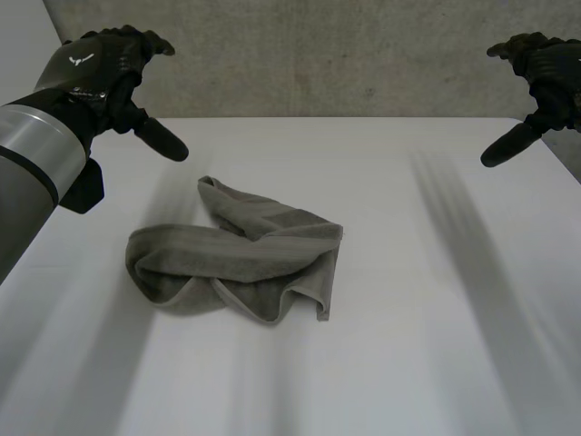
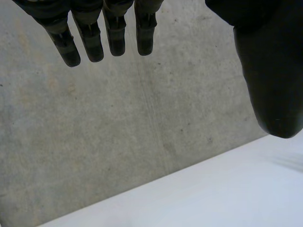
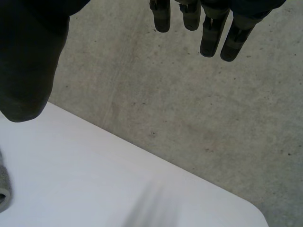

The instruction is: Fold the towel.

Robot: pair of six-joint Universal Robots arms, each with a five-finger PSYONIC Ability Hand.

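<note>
I'm getting soft, even light over the white table [image 1: 408, 363], bright but muted. The towel [image 1: 245, 259] throws a thin dark shadow along its near edge; the wall [image 1: 318, 54] looks flat grey.

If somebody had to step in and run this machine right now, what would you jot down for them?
Left hand: open, holding nothing, raised near the table's far left side.
Right hand: open, holding nothing, raised near the far right side.
Towel: lies crumpled in a loose bunch, a little left of the table's middle; neither hand touches it.
Done: no fold shows yet.
Left: probably bring both hands down to the towel, spread it flat, then fold it.
</note>
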